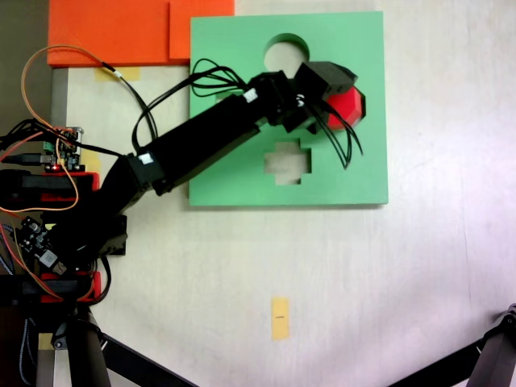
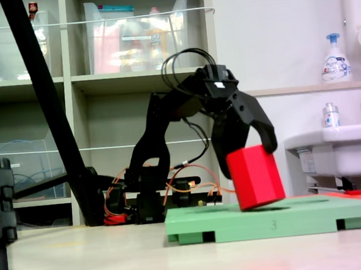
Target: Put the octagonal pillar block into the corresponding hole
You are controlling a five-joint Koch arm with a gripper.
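We see the gripper (image 2: 248, 154) clamping the tilted octagonal pillar block (image 2: 255, 176), probably over the corresponding hole, on the green board (image 2: 314, 215).

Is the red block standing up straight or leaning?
Leaning. In a fixed view the bright red foam block tilts sideways, its lower edge on the green foam board, with the black hand gripping its top.

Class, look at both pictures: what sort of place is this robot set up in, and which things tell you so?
Probably a lab or workshop room rather than a home: storage shelves holding clear plastic bins, a white sink with a soap pump bottle, and a black tripod leg standing on the table.
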